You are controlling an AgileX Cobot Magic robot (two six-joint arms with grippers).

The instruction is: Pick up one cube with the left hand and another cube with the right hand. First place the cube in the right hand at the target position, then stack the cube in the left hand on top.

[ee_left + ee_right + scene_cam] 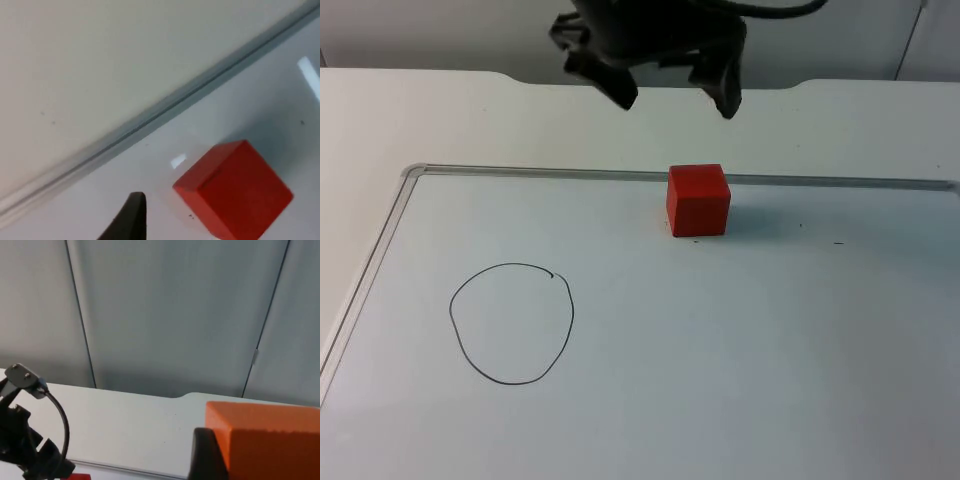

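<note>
Red cube [698, 200] sits upper centre on the whiteboard [720, 360], by its top rim. Left gripper [672, 95] hovers above it, wide open, empty: descend straight, straddle squarely. Right gripper clamps an orange cube [265, 440]. Drawn circle [511, 323] lower left is probably the target.

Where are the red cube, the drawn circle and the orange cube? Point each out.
red cube [698, 208]: top view, front face.
drawn circle [453, 330]: top view, left stretch of the black line.
orange cube [270, 450]: right wrist view, near face.
</note>
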